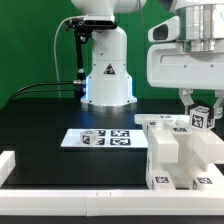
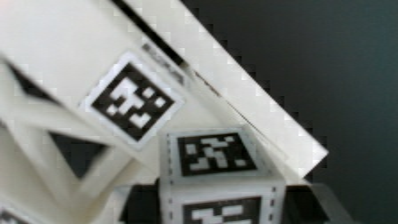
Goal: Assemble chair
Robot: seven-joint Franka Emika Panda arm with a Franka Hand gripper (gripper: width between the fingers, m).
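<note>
White rail (image 1: 90, 197) in front, chair (image 1: 180, 150) behind, pincer (image 1: 200, 109) seemingly clamped on its tagged block (image 1: 201, 118).

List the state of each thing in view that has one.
two-finger gripper: shut on the small white tagged block.
small white tagged block: gripped, just above the stepped parts.
chunky stepped white chair parts: resting on the black table, unheld.
flat white marker board: lying flat on the table.
</note>
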